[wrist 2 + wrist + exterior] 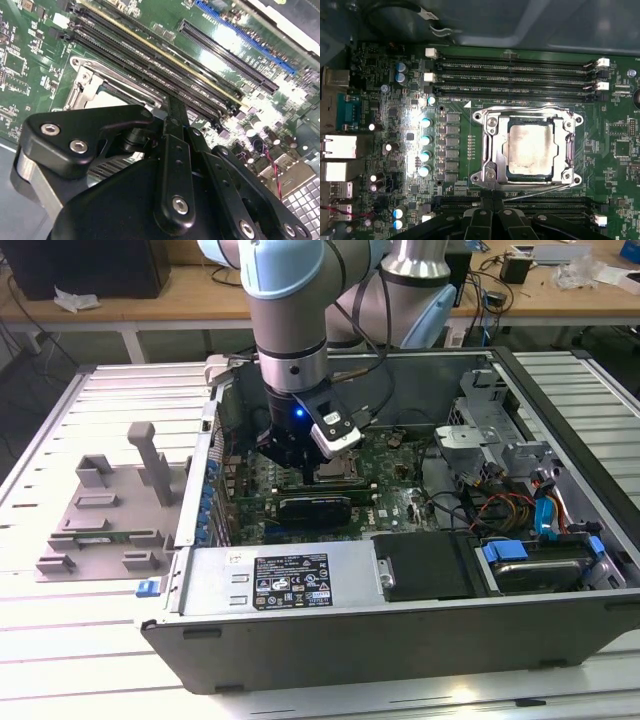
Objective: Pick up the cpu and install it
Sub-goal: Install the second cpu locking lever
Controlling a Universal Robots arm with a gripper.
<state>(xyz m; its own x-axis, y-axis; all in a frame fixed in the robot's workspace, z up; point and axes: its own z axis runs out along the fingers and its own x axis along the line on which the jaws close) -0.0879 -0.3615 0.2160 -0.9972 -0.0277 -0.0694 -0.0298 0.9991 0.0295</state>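
Observation:
The cpu (529, 150), a pale silver-grey square chip, lies flat inside the metal-framed socket (489, 150) on the green motherboard. In the first wrist view my gripper (492, 200) sits just off the socket's edge, over the memory slots, with its black fingers (482, 212) pressed together and nothing between them. The second wrist view has the thin black finger (175, 125) standing beside the socket frame (82, 82). In the exterior view the gripper (290, 455) hangs low inside the open computer case, right next to the socket (335, 472).
Memory slots (515, 77) run along two sides of the socket. A black card (315, 508), the power supply (290, 580) and drive bays with cables (520, 500) crowd the case. A grey plastic tray (110, 510) with upright blocks stands outside the case on the exterior view's left.

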